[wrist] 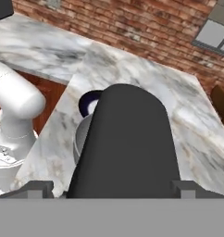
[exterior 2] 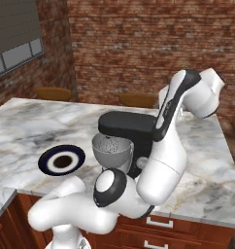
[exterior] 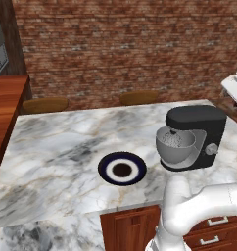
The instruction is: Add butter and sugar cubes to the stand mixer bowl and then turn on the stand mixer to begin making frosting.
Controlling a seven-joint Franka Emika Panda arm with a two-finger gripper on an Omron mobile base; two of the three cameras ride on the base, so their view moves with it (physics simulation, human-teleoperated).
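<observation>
You've got the gripper (wrist: 112,187) with jaws spread wide, holding nothing, up beyond the back end of the stand mixer (wrist: 125,143), whose head runs toward 12 o'clock in the hand view. One stand mixer bowl (exterior: 176,147) sits under the head. One plate (exterior: 122,168) at the mixer's 9 o'clock, on the marble counter (exterior: 52,147). Two stools (exterior: 45,104) behind.
</observation>
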